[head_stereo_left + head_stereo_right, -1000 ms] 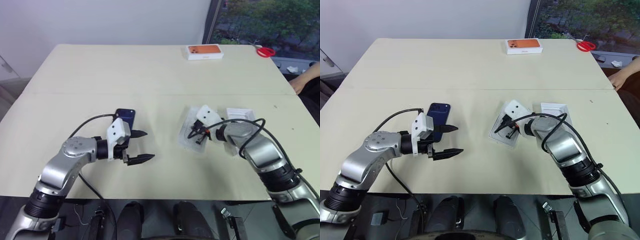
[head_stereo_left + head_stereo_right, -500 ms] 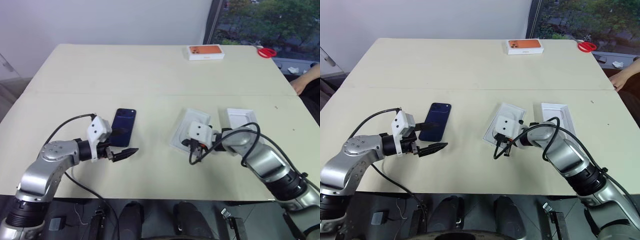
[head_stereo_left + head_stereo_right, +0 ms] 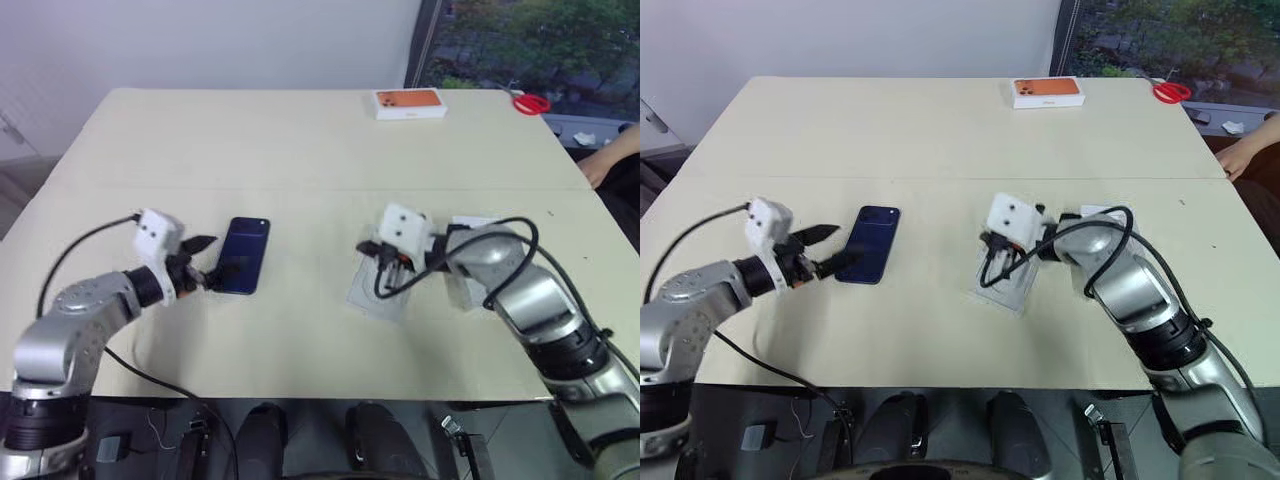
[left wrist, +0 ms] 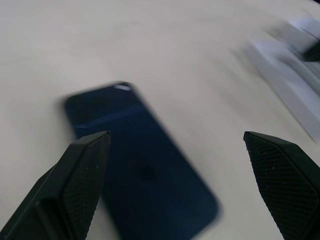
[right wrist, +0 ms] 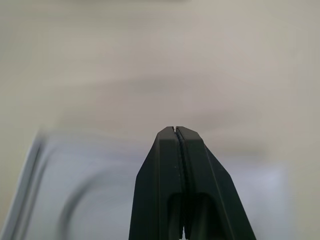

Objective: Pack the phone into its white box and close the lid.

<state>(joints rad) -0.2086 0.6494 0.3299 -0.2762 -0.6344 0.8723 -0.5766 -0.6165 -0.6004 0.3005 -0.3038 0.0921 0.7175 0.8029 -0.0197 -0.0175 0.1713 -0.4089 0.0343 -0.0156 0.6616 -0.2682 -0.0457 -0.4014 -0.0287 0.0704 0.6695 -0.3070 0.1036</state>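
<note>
Lying flat on the broad cream counter (image 3: 300, 140), the slim glossy navy-blue phone (image 3: 243, 268) awaits pickup. Left gripper (image 3: 203, 262) sits beside it, fingers wide; right gripper (image 3: 992, 246), fingers pinched shut, hovers over a thin white insert (image 3: 1003, 283). Next, probably: straddle the phone's edges, close.

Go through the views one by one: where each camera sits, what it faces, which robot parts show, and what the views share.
Left eye: on the head, looking forward and down at the table; both arms, phone, insert.
Right eye: beside it, same scene.
Left wrist: on the left arm, looking along the open left tool at the phone.
Right wrist: on the right arm, looking along the shut right tool at the insert.
Shared: the phone in head and left wrist views; the insert in head and right wrist views.
</note>
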